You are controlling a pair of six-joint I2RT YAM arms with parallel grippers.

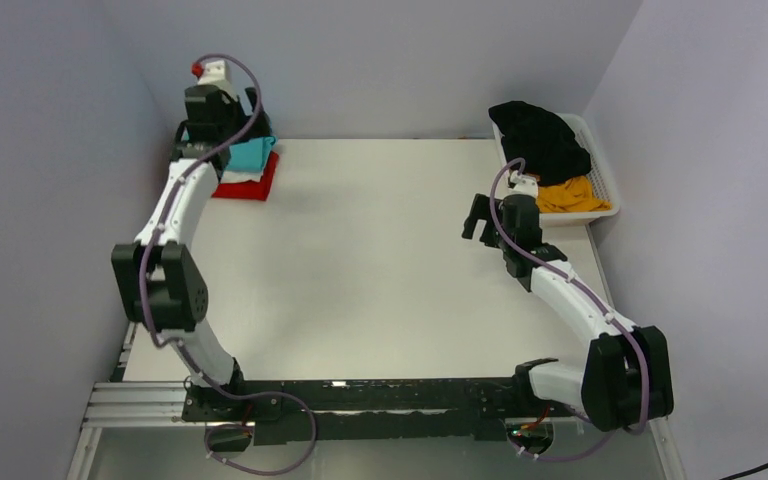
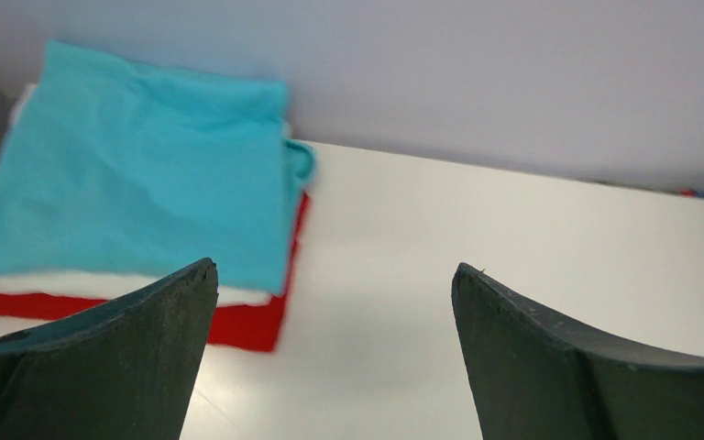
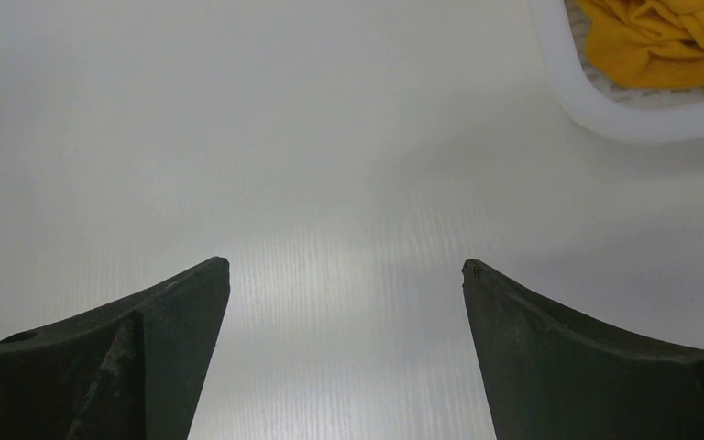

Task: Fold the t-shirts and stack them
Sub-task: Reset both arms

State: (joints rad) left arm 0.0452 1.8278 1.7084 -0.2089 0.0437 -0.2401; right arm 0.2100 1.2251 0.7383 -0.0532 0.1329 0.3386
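Note:
A folded teal t-shirt (image 1: 253,153) lies on top of a stack at the table's far left corner, over a white shirt (image 1: 236,177) and a red shirt (image 1: 251,188). In the left wrist view the teal (image 2: 147,197), white (image 2: 64,285) and red (image 2: 249,325) layers sit at the left. My left gripper (image 1: 218,125) (image 2: 335,270) hovers by the stack, open and empty. My right gripper (image 1: 477,221) (image 3: 346,266) is open and empty over bare table at mid right. A black shirt (image 1: 540,135) and a yellow-orange shirt (image 1: 572,195) (image 3: 660,41) lie crumpled in the basket.
A white slatted basket (image 1: 610,195) stands at the far right corner; its rim (image 3: 623,121) shows in the right wrist view. Grey walls close in the back and both sides. The white table (image 1: 360,260) spreads between the arms.

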